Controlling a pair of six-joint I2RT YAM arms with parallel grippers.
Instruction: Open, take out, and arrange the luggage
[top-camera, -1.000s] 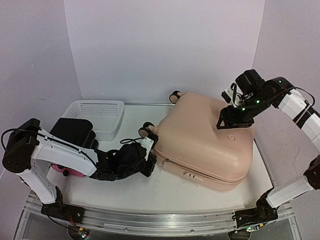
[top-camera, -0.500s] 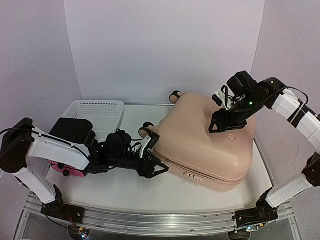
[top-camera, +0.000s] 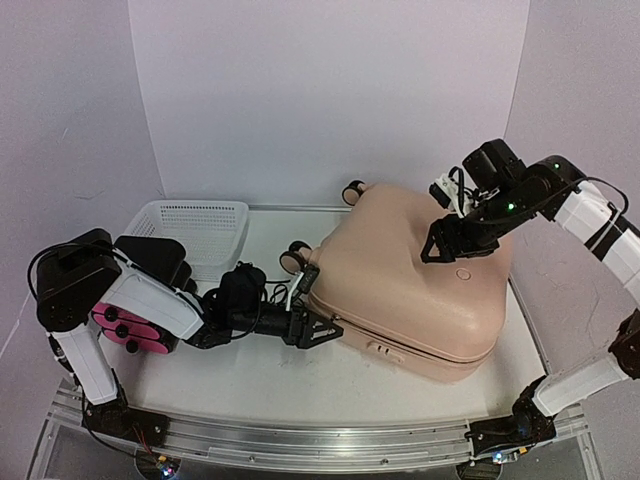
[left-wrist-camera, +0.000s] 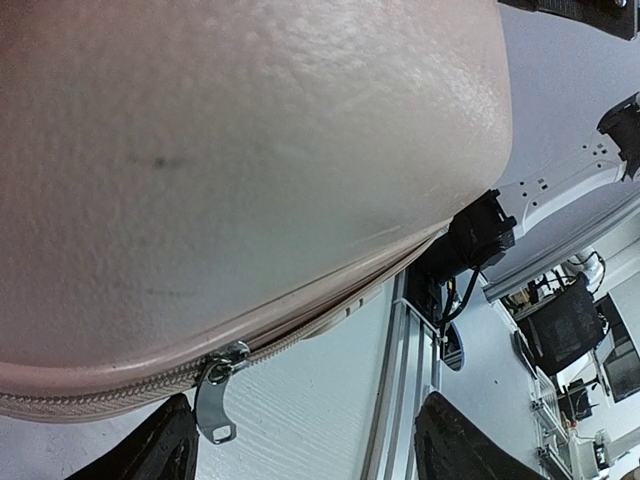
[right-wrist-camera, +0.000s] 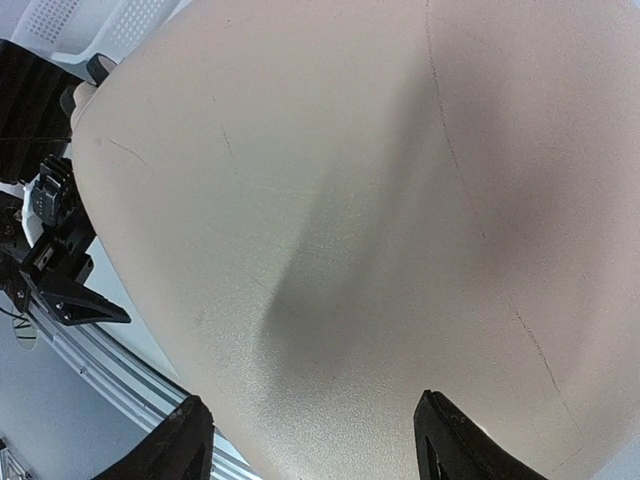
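Observation:
The luggage (top-camera: 410, 290), a large beige-pink hard-shell case, lies flat at the table's right, its lid down and two wheels (top-camera: 293, 258) at its left end. My left gripper (top-camera: 318, 330) is open at the case's front-left corner, level with the zipper seam. In the left wrist view the metal zipper pull (left-wrist-camera: 218, 402) hangs free from the luggage (left-wrist-camera: 250, 150), just beside one of the fingertips (left-wrist-camera: 150, 455); my left gripper (left-wrist-camera: 305, 452) holds nothing. My right gripper (top-camera: 450, 245) hovers open over the lid's far right; in its wrist view the right gripper (right-wrist-camera: 315, 445) is over the bare luggage shell (right-wrist-camera: 350, 200).
A white mesh basket (top-camera: 195, 225) stands at the back left. A black suitcase and a pink one sit at the left, partly behind my left arm. An aluminium rail (top-camera: 320, 445) runs along the table's near edge.
My left gripper has gone from shut to open and slid slightly right along the case's front seam. The right gripper shifted a little over the lid and stays open.

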